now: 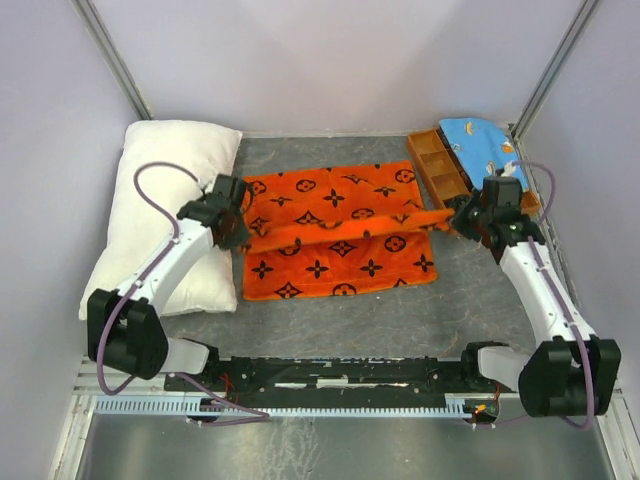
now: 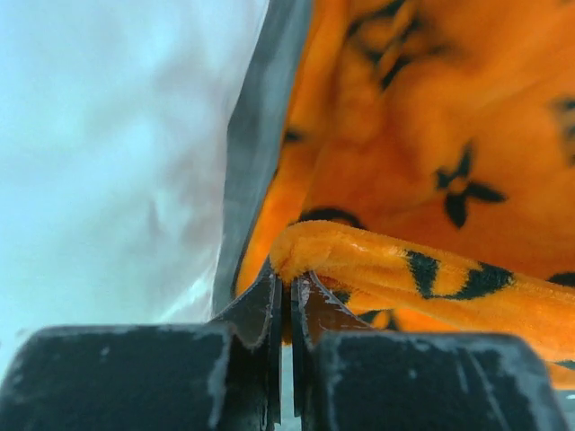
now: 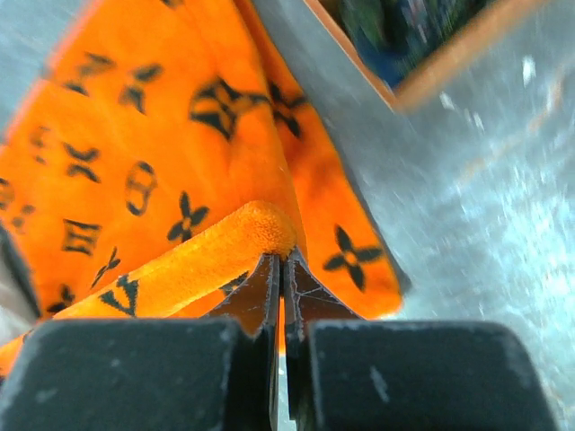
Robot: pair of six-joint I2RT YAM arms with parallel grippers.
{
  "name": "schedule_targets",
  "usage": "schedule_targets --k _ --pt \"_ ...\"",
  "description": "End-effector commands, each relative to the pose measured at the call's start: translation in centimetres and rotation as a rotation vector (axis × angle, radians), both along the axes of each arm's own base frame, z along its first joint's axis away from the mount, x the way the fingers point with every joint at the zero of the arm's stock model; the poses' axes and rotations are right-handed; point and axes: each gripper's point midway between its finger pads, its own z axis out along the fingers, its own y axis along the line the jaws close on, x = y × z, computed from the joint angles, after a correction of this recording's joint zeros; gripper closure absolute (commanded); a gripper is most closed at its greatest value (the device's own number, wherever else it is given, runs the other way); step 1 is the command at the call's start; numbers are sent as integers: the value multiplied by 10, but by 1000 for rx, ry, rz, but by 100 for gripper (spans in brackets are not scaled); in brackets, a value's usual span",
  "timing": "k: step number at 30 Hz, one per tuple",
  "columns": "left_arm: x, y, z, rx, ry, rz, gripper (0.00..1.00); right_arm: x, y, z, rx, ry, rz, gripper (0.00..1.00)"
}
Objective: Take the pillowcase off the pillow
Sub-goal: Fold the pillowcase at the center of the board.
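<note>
The orange pillowcase [image 1: 340, 235] with black motifs lies spread on the grey mat, empty and apart from the white pillow [image 1: 165, 205], which lies at the left. My left gripper [image 1: 237, 222] is shut on the pillowcase's left edge [image 2: 359, 260], lifting a fold. My right gripper [image 1: 462, 215] is shut on its right edge [image 3: 207, 256]. A raised fold of the cloth runs between the two grippers. The pillow shows as a white mass in the left wrist view [image 2: 108, 162].
A wooden compartment box [image 1: 445, 165] and a light-blue patterned cloth [image 1: 485, 145] sit at the back right, close behind my right gripper. The box's corner shows in the right wrist view [image 3: 431, 54]. Grey walls enclose the mat [image 1: 400, 315].
</note>
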Motion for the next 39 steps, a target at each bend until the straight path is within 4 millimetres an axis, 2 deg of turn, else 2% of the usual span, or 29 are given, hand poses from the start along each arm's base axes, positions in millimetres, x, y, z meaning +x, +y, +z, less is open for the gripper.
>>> schedule_targets --k 1,5,11,14,17,20,24,27,30,32,35,39 --pt "-62 8 -81 -18 238 76 97 -47 -8 -100 -10 279 -44 99" --pt "-83 14 -108 -13 277 120 97 -64 -6 -138 2 360 -47 99" --pt "-93 23 -132 40 336 143 97 -64 1 -169 36 453 -40 99" --pt "-93 16 -148 24 350 134 97 -65 2 -183 54 487 -55 99" --pt "-82 10 -160 33 356 121 97 -56 1 -188 52 488 -74 99" --pt "-56 5 -162 62 344 111 97 -37 -5 -181 31 467 -99 99" --pt "-3 -1 -156 101 266 94 97 -4 -13 -167 3 412 -146 99" --pt "28 -3 -161 114 256 91 97 23 -18 -156 -8 375 -174 99" --pt "54 -2 -170 118 267 94 97 45 -22 -152 -7 351 -214 99" --pt "66 1 -168 120 268 103 97 56 -22 -145 -8 338 -219 99" --pt "74 1 -147 110 216 103 97 64 -21 -124 -8 298 -198 99" --pt "67 2 -102 95 137 58 97 65 -13 -88 -9 216 -111 99"
